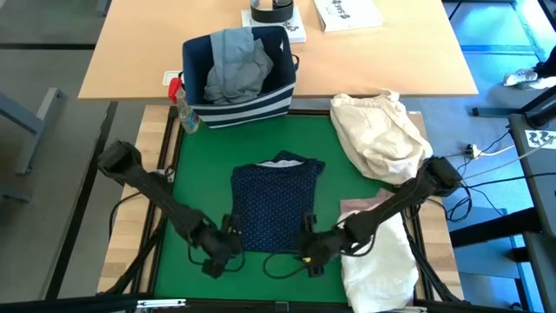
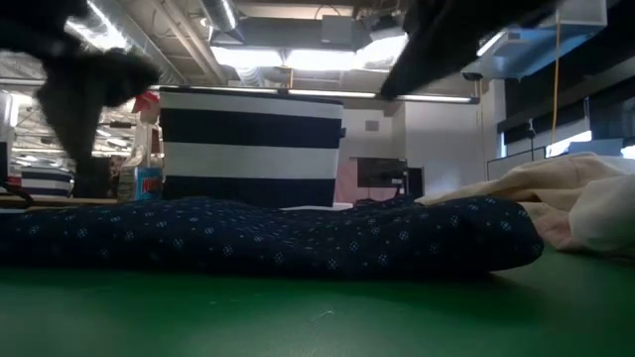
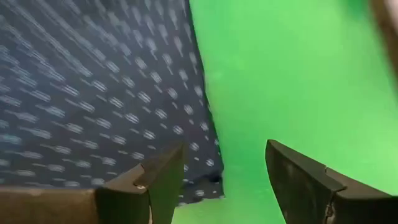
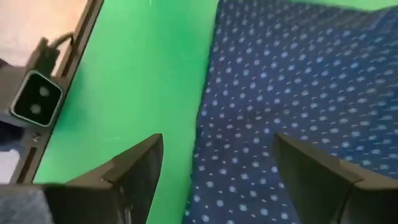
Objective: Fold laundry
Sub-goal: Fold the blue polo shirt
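The green mat (image 1: 200,165) carries the work, and on its middle lies the dotted shirt (image 1: 276,204), laid flat and partly folded, its collar toward the far edge. At the right, near edge a white shirt (image 1: 378,261) lies heaped, with a strip of the pink top (image 1: 360,207) showing just beyond it. The grey jeans (image 1: 233,63) sit in the striped bin (image 1: 248,103) on the far side, and a cream bundle (image 1: 378,130) rests at the far right of the mat.

You have the left gripper (image 1: 228,239) at the shirt's near-left corner and the right gripper (image 1: 310,246) at its near-right corner. Both are spread and grasp nothing: in the left wrist view the gripper (image 3: 224,171) straddles the hem's corner, and in the right wrist view the gripper (image 4: 217,165) straddles the side edge.

Risks, as judged from this arrangement:
- The shirt lies in layers. If you close too shallow you may pinch only the top layer, and the fold beneath would stay behind or open.
- If the two arms lift unevenly, the hem would skew and the fold line run crooked.
- The right arm passes just beside the heaped white shirt; a wide swing could drag that heap onto the dotted shirt.
- Pressing down too far would pin the fabric against the mat.
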